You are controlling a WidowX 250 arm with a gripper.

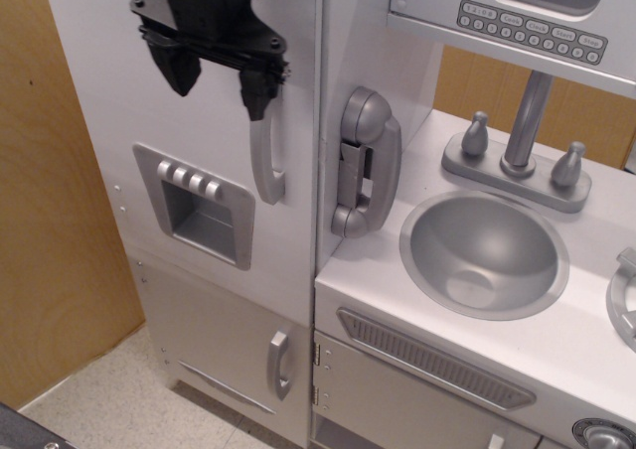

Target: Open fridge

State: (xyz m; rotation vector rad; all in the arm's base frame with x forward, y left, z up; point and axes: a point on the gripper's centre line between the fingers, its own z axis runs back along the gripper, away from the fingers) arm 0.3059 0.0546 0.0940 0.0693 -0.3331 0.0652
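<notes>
Up by the top of the fridge (199, 211) handle (266, 161), the gripper (221, 83) hangs with jaws apart, and I think it must grab and pull next.

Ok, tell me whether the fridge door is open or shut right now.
Shut. The fridge door lies flush with the cabinet, no gap or shelves showing. The open gripper is at the top of the handle, not gripping it.

One raised camera (close in) looks down at the fridge (199, 171).
</notes>
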